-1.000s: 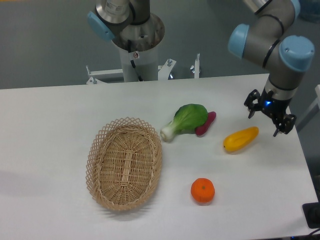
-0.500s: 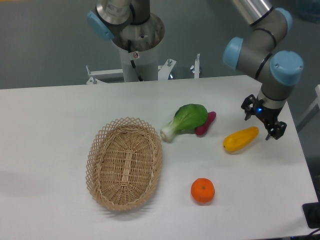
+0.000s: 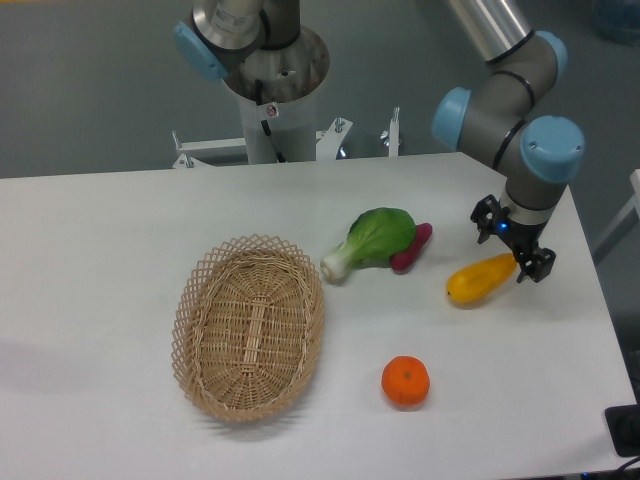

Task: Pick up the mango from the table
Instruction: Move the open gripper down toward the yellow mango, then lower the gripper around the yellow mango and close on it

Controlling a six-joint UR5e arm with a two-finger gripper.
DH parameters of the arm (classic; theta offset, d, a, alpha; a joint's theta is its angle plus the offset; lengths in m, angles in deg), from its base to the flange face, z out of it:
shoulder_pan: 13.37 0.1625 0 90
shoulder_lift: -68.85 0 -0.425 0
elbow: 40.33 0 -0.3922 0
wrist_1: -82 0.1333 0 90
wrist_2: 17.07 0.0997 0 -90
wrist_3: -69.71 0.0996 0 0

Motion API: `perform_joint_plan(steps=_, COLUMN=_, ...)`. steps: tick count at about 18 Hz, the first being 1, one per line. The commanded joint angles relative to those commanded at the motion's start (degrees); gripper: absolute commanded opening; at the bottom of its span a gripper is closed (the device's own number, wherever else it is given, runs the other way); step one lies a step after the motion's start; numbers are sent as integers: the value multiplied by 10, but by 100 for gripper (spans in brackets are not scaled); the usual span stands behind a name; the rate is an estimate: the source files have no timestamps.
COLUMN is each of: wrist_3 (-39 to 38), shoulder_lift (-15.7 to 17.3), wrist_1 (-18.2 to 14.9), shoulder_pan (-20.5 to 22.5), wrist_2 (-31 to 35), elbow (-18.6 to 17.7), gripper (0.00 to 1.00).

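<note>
The mango [image 3: 478,281] is a yellow-orange elongated fruit lying on the white table [image 3: 100,250] at the right side. My gripper [image 3: 513,252] hangs over the mango's right, tapered end, with its fingers spread apart and nothing between them. One fingertip [image 3: 483,231] sits behind the mango and the other is at its right end. Whether the fingers touch the mango cannot be told.
A wicker basket [image 3: 249,327] lies left of centre. A green bok choy [image 3: 372,241] and a small magenta sweet potato [image 3: 412,247] lie just left of the mango. A round orange [image 3: 405,381] sits near the front. The table's right edge is close to the gripper.
The gripper has moved left and a little down, from beside the mango's right end to over that end. The mango and the other things have not moved.
</note>
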Motion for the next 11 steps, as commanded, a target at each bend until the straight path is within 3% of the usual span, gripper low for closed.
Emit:
perform_joint_plan(steps=5, wrist_3=-31, shoulder_lift=-2, wrist_1=34, shoulder_pan=-9, wrist_2=-3, elbow=-22, gripper=100)
perform_joint_plan(steps=7, wrist_3=-31, shoulder_lift=-1, wrist_1=34, shoulder_pan=-9, wrist_2=-3, elbow=-23, gripper=85)
perform_joint_plan(steps=8, wrist_3=-31, shoulder_lift=-1, wrist_1=35, shoulder_pan=-10, wrist_2=-3, elbow=-23, gripper=73)
perform_joint_plan(steps=11, wrist_3=-30, shoulder_lift=-1, wrist_1=34, shoulder_pan=-9, wrist_2=-3, elbow=-20, gripper=55)
